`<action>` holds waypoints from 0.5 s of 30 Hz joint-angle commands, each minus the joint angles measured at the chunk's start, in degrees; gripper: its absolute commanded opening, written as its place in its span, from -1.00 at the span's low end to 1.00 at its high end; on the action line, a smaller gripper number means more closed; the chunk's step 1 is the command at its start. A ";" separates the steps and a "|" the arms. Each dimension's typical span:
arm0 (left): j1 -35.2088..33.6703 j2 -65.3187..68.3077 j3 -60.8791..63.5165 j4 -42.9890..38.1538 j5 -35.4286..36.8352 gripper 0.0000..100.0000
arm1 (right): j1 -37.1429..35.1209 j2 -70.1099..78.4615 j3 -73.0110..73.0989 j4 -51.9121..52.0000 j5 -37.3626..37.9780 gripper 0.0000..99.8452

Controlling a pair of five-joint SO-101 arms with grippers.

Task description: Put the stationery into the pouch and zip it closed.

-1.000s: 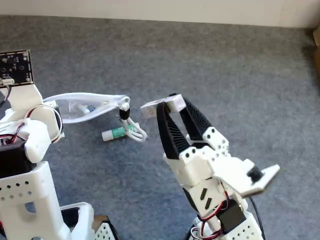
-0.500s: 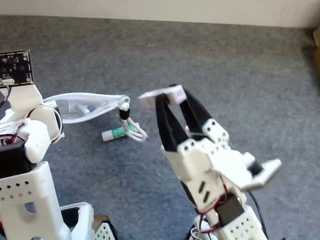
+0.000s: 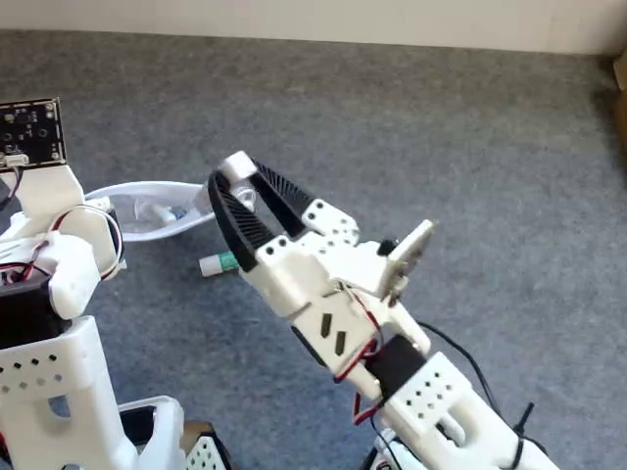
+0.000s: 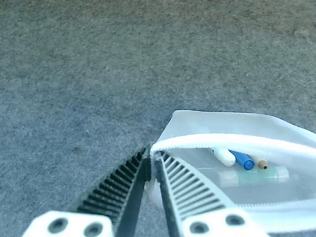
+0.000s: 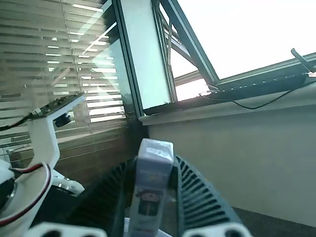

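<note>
In the left end effector (image 4: pixel 149 156), the translucent pouch (image 4: pixel 224 126) gapes open.

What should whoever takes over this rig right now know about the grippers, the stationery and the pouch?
Left gripper: shut on the rim of the pouch, whose mouth is open.
Right gripper: shut on what looks like an eraser, raised near the pouch's mouth.
Done: pens lie inside the pouch.
Left: drop the eraser in, pick up the green-capped tube from the table beside the pouch, put it in, then zip the pouch shut.
</note>
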 commanded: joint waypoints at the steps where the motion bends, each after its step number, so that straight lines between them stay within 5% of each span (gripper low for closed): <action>1: 0.57 0.22 1.36 -0.53 0.70 -0.99 | -3.12 5.58 -4.62 -6.55 1.58 -0.99; 8: 0.57 0.22 1.36 -0.53 0.70 -0.99 | -10.95 17.54 -5.67 -18.42 20.48 -0.99; 15: 0.48 0.22 1.36 -0.53 0.70 -0.99 | -11.91 26.77 -5.85 -23.78 22.77 -0.99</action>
